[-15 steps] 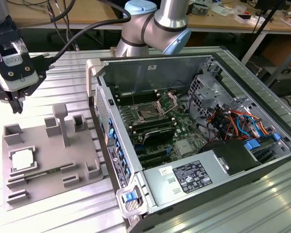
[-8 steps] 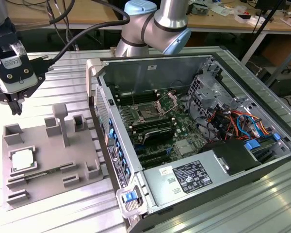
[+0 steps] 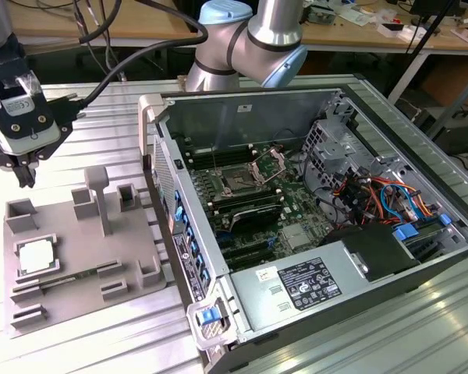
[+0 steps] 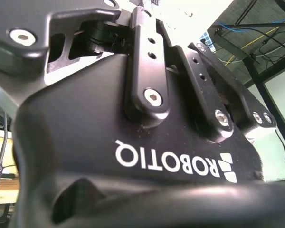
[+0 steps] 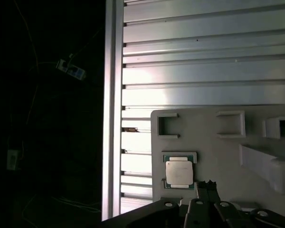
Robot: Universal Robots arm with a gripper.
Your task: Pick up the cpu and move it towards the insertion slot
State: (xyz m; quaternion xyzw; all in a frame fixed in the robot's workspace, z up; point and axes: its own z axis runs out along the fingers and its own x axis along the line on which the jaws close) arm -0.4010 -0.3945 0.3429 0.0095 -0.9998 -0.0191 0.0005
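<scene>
There was one cpu (image 3: 36,257), one grey tray (image 3: 78,234), one open computer box (image 3: 242,97) and one insertion slot (image 3: 239,184). There was one robot arm (image 3: 253,35) with one gripper (image 3: 14,165). There was one metal table (image 3: 101,351) with long ridges.

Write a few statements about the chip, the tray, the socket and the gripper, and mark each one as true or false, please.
1. The chip lies in the grey tray. True.
2. The gripper holds the chip. False: it hangs above the tray, apart from the chip, which lies in the tray.
3. The socket sits inside the open computer case. True.
4. The tray stands inside the computer case. False: it stands on the metal table, beside the case on the exterior view's left.
</scene>
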